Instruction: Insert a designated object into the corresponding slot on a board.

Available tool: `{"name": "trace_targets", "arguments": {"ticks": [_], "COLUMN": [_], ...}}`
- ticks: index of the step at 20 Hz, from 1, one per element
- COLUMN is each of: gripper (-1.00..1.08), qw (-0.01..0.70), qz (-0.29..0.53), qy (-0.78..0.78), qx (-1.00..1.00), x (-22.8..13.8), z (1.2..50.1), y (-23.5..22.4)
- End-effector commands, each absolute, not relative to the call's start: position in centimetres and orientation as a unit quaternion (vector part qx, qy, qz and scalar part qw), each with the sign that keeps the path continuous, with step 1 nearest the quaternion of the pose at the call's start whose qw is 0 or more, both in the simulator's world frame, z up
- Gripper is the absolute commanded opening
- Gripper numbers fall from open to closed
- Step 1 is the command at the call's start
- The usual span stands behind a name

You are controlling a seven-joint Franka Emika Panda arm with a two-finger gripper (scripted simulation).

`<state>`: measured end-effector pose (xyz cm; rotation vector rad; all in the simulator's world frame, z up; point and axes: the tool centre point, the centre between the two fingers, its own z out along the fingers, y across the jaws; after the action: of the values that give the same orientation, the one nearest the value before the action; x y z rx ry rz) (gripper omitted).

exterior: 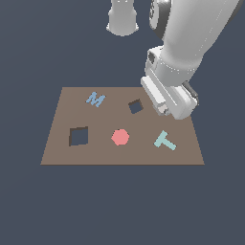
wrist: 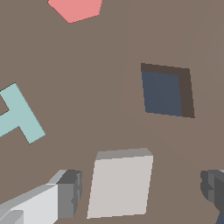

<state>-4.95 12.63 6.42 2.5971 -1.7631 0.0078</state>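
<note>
board: flat brown panel; carries 2 dark square holes plus a blue M, red hexagon and teal T
arm: bent low over the board's far corner on the exterior view's right, likely to reach the block
gripper: jaws spread, 1 finger on each side of the block, neither touching; apparently lined up to pinch it
block: light grey, flat on the board between the fingers, near the slot
slot: smaller tilted hole; empty, awaiting the block
</note>
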Motion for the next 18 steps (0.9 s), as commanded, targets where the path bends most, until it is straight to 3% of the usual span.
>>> {"name": "trace_targets", "arguments": {"ticks": [1,18], "gripper": [1.0,1.0], "qw": [0.001,0.0], "qz": [0.002,0.0], "qy": [-0.581,-0.618], "qx": [0.814,0.786], "x": [-4.8,-4.3], "z": [6.0,4.9], "y": [13.2,14.5]}}
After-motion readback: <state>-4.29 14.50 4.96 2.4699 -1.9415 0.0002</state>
